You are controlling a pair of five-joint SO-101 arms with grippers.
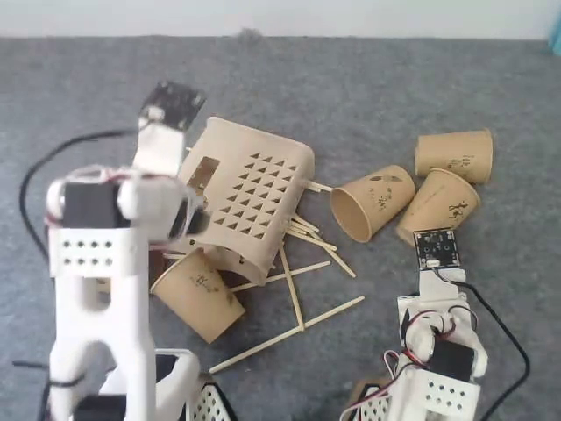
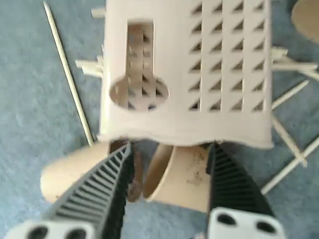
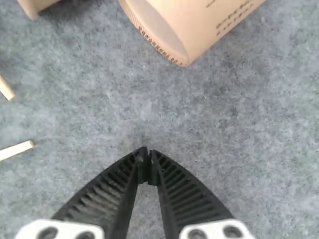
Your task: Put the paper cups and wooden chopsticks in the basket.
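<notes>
The left gripper [image 2: 170, 149] hangs with its jaws spread wide and nothing held. Its tips sit close against the rim of the basket [image 2: 184, 69], which lies tipped on its side, and a paper cup [image 2: 174, 181] lies just below them. The right gripper [image 3: 147, 155] has its jaws pressed together and empty over bare grey table [image 3: 239, 124], near the base of another cup [image 3: 189, 22]. Seen from above, wooden chopsticks [image 1: 298, 289] lie scattered beside the basket — a cluster of three cups [image 1: 438, 203] lies on its right.
</notes>
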